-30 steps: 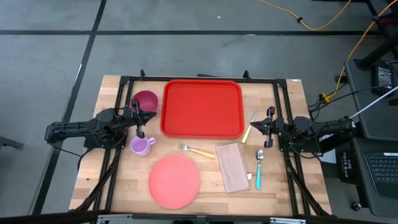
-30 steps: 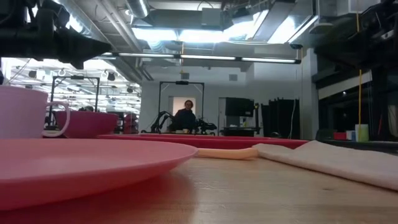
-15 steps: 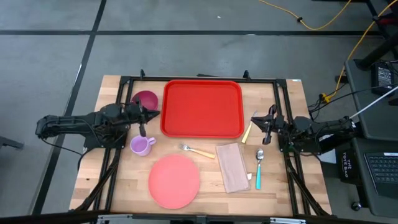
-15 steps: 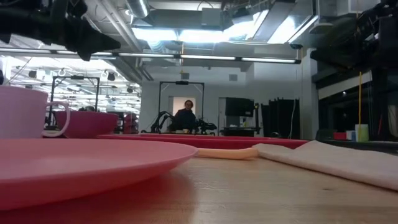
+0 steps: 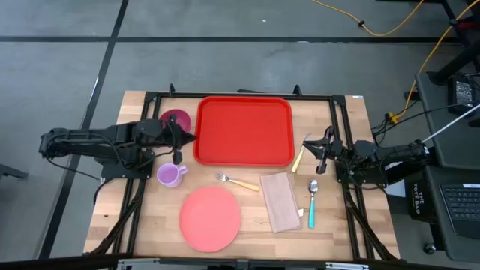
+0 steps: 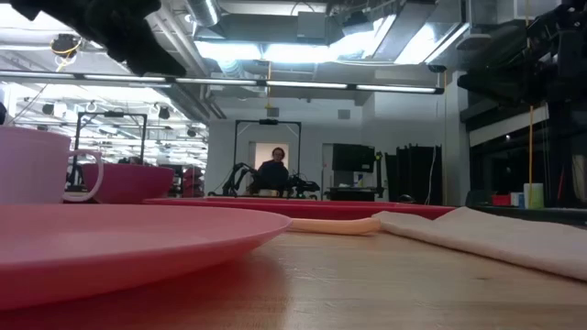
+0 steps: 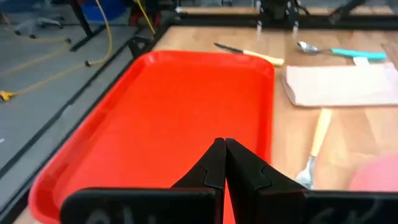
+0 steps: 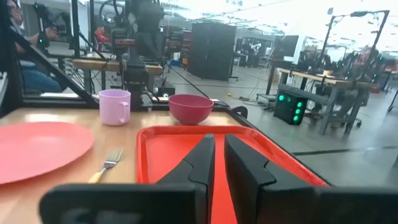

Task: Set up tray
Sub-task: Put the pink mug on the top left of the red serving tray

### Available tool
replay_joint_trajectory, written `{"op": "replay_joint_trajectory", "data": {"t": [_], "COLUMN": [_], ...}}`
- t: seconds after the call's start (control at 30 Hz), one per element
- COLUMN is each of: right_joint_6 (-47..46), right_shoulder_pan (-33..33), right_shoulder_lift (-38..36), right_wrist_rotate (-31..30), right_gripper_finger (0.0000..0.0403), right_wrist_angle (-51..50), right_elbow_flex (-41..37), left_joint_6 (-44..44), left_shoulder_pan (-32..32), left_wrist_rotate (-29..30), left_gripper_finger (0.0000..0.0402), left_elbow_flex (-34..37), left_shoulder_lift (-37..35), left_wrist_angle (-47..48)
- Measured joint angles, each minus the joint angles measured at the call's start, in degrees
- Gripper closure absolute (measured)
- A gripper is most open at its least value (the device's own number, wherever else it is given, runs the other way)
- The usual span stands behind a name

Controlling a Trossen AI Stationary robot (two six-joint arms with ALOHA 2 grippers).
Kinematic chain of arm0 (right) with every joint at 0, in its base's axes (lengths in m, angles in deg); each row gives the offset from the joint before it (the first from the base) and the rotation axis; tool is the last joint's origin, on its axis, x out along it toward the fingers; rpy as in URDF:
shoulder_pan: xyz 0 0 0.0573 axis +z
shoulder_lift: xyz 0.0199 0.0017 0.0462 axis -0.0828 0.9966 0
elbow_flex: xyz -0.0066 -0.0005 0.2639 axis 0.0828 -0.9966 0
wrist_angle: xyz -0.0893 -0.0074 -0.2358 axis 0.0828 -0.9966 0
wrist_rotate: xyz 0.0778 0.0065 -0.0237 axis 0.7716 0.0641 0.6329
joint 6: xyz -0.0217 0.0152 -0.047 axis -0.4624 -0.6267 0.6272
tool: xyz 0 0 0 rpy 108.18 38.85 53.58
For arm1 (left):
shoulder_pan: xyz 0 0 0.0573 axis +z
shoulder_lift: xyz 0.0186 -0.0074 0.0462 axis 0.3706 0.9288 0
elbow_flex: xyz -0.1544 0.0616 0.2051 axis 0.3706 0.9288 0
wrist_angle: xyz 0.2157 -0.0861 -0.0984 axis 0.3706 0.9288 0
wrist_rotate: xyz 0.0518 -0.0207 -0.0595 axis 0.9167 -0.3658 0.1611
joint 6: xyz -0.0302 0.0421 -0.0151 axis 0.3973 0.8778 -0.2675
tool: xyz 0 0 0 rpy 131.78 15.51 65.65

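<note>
High view, left to right: left gripper (image 5: pixel 183 137), fingers pressed together, now hovering at the red tray's (image 5: pixel 244 129) left edge; loading apparently not begun. Glossy, round-cornered, raised-rim plastic tray at table's back centre, bare. Flat salmon plate (image 5: pixel 210 217), folded cloth napkin (image 5: pixel 280 201), teal-handled spoon (image 5: pixel 312 202) unplaced. Right gripper (image 5: pixel 322 149) waiting beside tray, nearly closed.

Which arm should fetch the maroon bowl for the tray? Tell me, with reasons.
Left. The left gripper hovers right beside the maroon bowl, at the left edge of the tray, fingers shut. The right gripper waits across the tray by the knife.
</note>
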Motion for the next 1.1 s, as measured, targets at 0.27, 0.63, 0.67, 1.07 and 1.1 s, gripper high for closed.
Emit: {"op": "replay_joint_trajectory", "data": {"t": [0.27,0.63,0.67,1.07,1.1], "right_joint_6": [1.3,4.3,5.1,7.2,7.2], "right_shoulder_pan": [0.0,0.0,0.0,0.0,0.0], "right_shoulder_lift": [0.0,0.0,0.0,0.0,0.0], "right_wrist_rotate": [0.0,0.0,0.0,0.0,0.0], "right_gripper_finger": [0.0361,0.0361,0.0361,0.0361,0.0361], "right_wrist_angle": [0.0,0.0,0.0,0.0,0.0], "right_elbow_flex": [0.0,0.0,0.0,0.0,0.0], "left_joint_6": [-6.7,-32.1,-33.8,-59.1,-61.4], "left_shoulder_pan": [-7.7,-18.2,-18.9,-22.9,-22.9], "left_wrist_rotate": [6.4,15.7,15.8,8.0,6.7], "left_gripper_finger": [0.04,0.04,0.04,0.04,0.04], "left_elbow_flex": [-6.9,-20.8,-22.0,-35.3,-35.9], "left_shoulder_lift": [9.2,21.5,22.8,36.2,37.0], "left_wrist_angle": [6.0,27.4,29.2,51.0,53.0]}}
